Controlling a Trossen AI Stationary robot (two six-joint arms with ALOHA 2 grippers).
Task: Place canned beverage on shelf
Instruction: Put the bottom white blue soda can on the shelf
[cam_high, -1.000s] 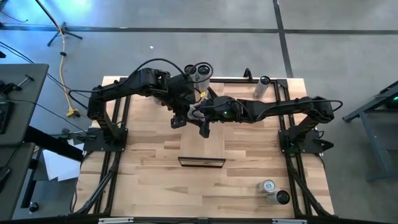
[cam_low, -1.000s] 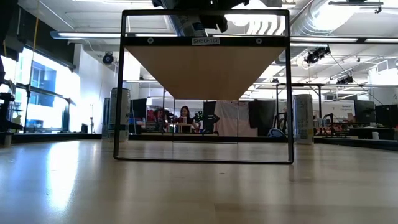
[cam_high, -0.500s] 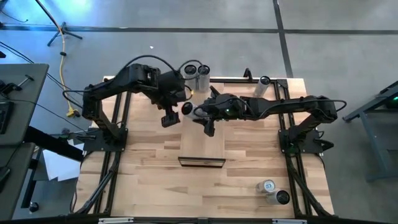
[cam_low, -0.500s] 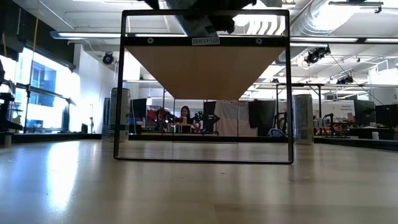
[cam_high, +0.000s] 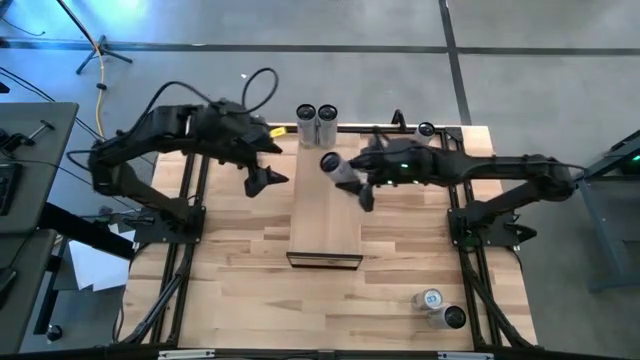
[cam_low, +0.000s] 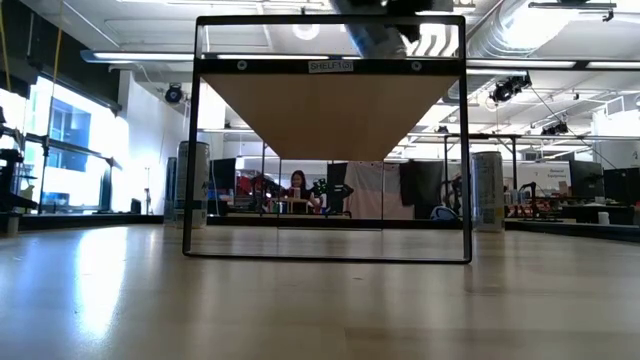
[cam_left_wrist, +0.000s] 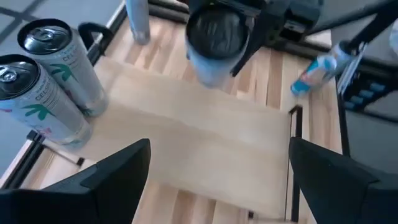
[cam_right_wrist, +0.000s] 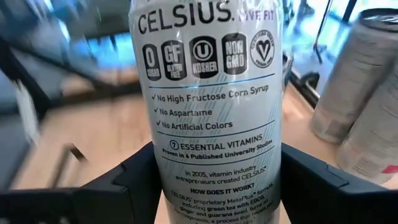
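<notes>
A silver canned beverage (cam_high: 340, 170) hangs tilted over the far half of the shelf (cam_high: 326, 222), a pale board on a black frame. My right gripper (cam_high: 358, 186) is shut on this can (cam_right_wrist: 208, 93), which also shows at the top of the low view (cam_low: 374, 40). Two more cans (cam_high: 316, 116) stand upright on the shelf's far end. My left gripper (cam_high: 263, 181) stands open and empty left of the shelf, and its wrist view looks between its fingers (cam_left_wrist: 217, 180) at the held can (cam_left_wrist: 214, 43). My right gripper pinches the can's lower body (cam_right_wrist: 186, 180) between its two fingers (cam_right_wrist: 134, 177), one on either side. It comes from the table's right, slanting a little downward. The can is lifted clear of the shelf, its top end (cam_high: 329, 161) leaning toward the table's left.
A can (cam_high: 426, 131) stands at the table's far right. Two more cans (cam_high: 441, 309) sit near the front right corner. Black frame rails (cam_high: 190, 215) run along both sides. A person sits in the room behind (cam_low: 297, 186).
My left gripper has come away from the can and drawn back toward the table's left edge, rising. My right gripper has carried the can toward the table's right and far side over the shelf, a little higher than before.
</notes>
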